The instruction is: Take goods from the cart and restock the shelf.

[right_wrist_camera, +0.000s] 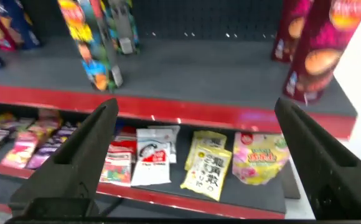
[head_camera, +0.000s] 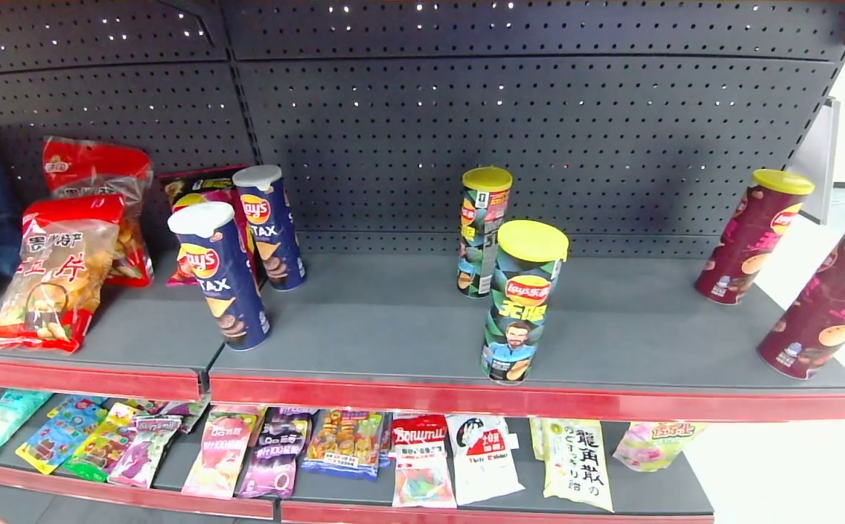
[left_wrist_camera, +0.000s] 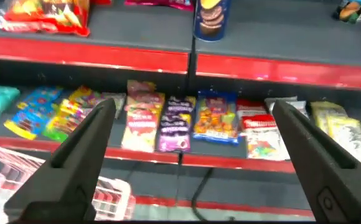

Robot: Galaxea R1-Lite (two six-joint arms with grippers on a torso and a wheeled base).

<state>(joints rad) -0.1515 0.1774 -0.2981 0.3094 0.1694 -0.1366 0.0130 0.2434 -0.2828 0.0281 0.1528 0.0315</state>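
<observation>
Facing the shelf (head_camera: 393, 320), stocked by kind in front-to-back pairs, labels outward, leaving bare gaps, probably for more goods. Low beside the left hand (left_wrist_camera: 193, 155), a wire corner of the cart (left_wrist_camera: 115, 196), contents hidden. Blue canisters (head_camera: 222, 276) leftward, green canisters (head_camera: 524, 306) mid-shelf, maroon canisters (head_camera: 822, 306) at the right end. Left hand and right hand (right_wrist_camera: 193, 155) both spread wide, empty, likely ready to fetch.

A shop; shelf (head_camera: 393, 327) stocked with crisp tubes (head_camera: 524, 306), sweet packets (head_camera: 422, 458).
</observation>
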